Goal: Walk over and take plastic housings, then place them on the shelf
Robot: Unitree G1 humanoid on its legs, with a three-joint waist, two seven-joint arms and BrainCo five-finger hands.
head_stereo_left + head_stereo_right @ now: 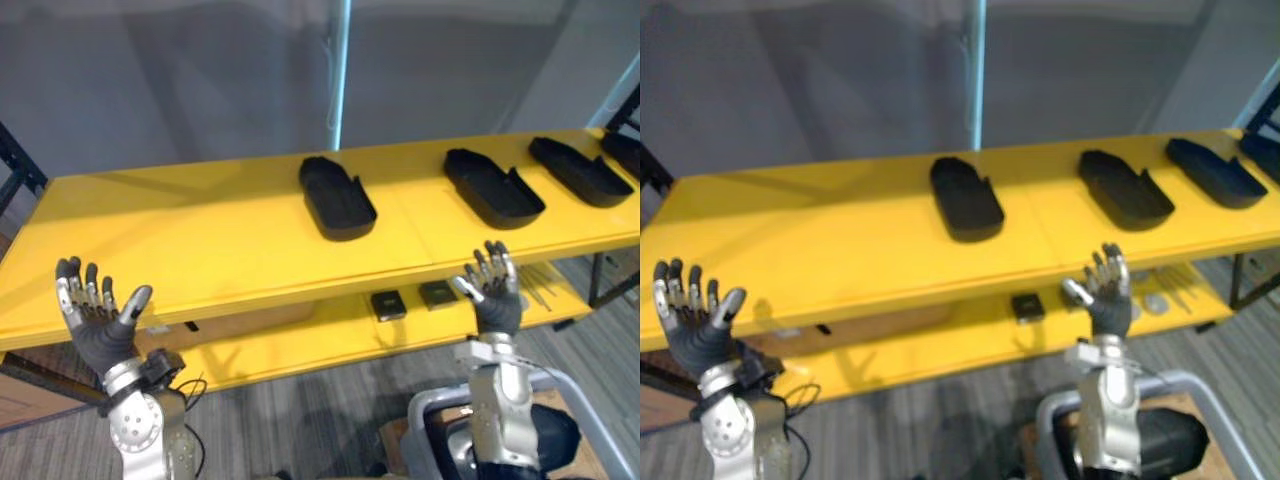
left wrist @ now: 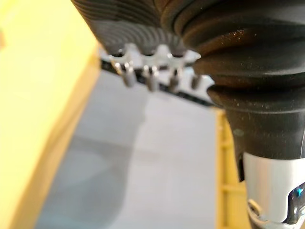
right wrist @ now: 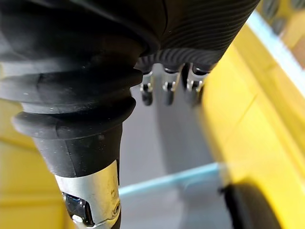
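Observation:
Several black plastic housings lie on the top board of a yellow shelf (image 1: 200,240): one in the middle (image 1: 336,197), one further right (image 1: 492,187), another near the right end (image 1: 578,170). My left hand (image 1: 98,318) is raised in front of the shelf's left part, fingers spread and straight, holding nothing. My right hand (image 1: 493,290) is raised before the shelf's front edge, below the second housing, fingers straight and empty. Both hands stay short of the housings.
A lower yellow board (image 1: 300,340) carries two small dark square parts (image 1: 388,304) and some thin metal pieces at the right. A grey wall with a light blue strip (image 1: 340,70) stands behind. Dark rack posts flank the shelf. Grey carpet lies below.

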